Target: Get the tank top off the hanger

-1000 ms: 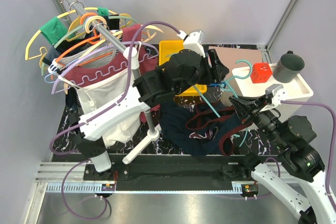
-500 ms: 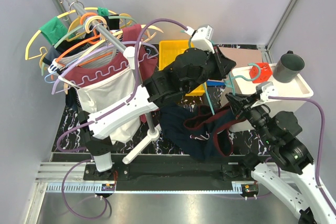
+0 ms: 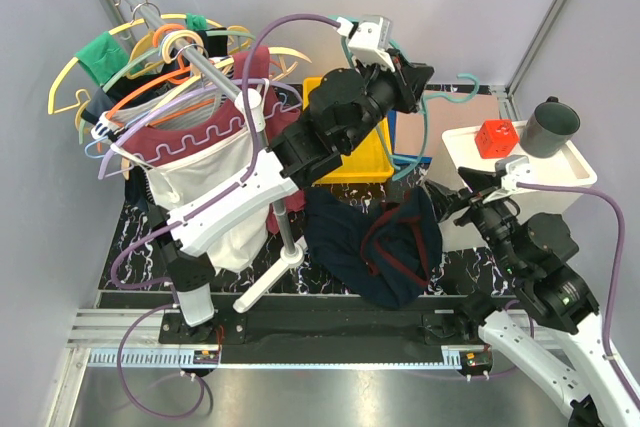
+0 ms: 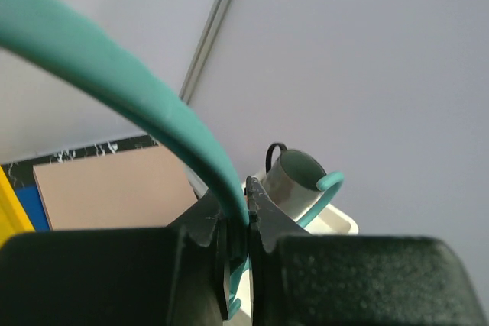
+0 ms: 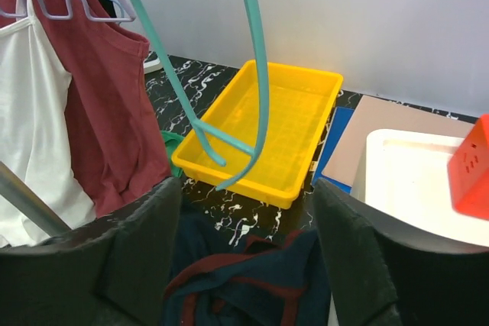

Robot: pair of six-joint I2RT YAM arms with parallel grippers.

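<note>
Left gripper [image 3: 418, 77]: now raised high over the yellow plastic tray [image 3: 322, 92] | thin teal-green plastic hanger [image 3: 462, 87]: now fully out of the cloth, held in the air | dark navy tank top with maroon trim [image 3: 350, 247]: now slumps in a loose heap on the black marbled table [image 3: 455, 269]

Nothing here is showing words or numbers that can be read.
The tank top [image 3: 345, 242] is lying bunched up on the bench [image 3: 137, 219], and its folds are not showing any letters clear enough to read. The red block [image 3: 497, 137] is showing a few tiny marks on its side. In every view they are looking too small and blurry to tell if they are letters, numbers or just dots.
</note>
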